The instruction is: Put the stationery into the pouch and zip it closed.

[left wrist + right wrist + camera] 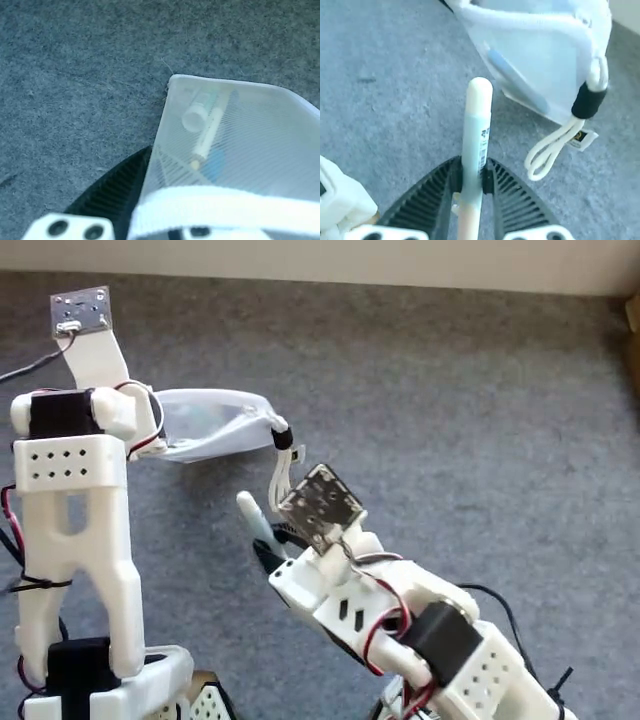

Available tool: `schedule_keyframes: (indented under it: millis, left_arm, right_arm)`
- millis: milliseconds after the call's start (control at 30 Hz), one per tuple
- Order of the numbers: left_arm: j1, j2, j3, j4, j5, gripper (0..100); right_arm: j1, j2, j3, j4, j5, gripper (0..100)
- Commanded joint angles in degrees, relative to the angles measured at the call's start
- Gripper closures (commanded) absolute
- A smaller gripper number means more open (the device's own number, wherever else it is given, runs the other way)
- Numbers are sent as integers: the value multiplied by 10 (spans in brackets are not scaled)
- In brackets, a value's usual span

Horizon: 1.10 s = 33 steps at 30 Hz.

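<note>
We are seeing a flat pouch (215, 422) of translucent white mesh with a woven white band along one edge. It is sitting over the nubbly grey felt (480, 390), just off the left arm. The left gripper (135, 185) is pinching that banded edge. One ribbed black finger (112, 192) is showing beneath the mesh, and the jaws are shut on the fabric.

Three pieces are showing through the pouch wall. They are a stubby capped tube (197, 112), a slim white stick (207, 135) and a blurred blue piece (215, 165).

A looped white cord (550, 147) is hanging from the pouch's far corner, gathered by a black collar (588, 100).

Near that corner, the right gripper (472, 170) is clamping a round pen (477, 115) between its ribbed black fingers. The pen's pale barrel and rounded white tip are pointing toward the pouch without touching it.
</note>
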Motion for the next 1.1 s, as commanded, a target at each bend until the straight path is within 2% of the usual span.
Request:
schedule_keyframes:
  millis: [0, 933, 1067]
  left_arm:
    - [13, 6, 21, -9, -5, 994]
    - [9, 6, 22, -9, -2, 994]
    - [8, 6, 22, -9, -2, 994]
  right_arm:
    - [-7, -41, -7, -54, -5, 993]
    - [-4, -50, -9, -418, 2, 993]
    - [-4, -50, -7, -462, 55, 993]
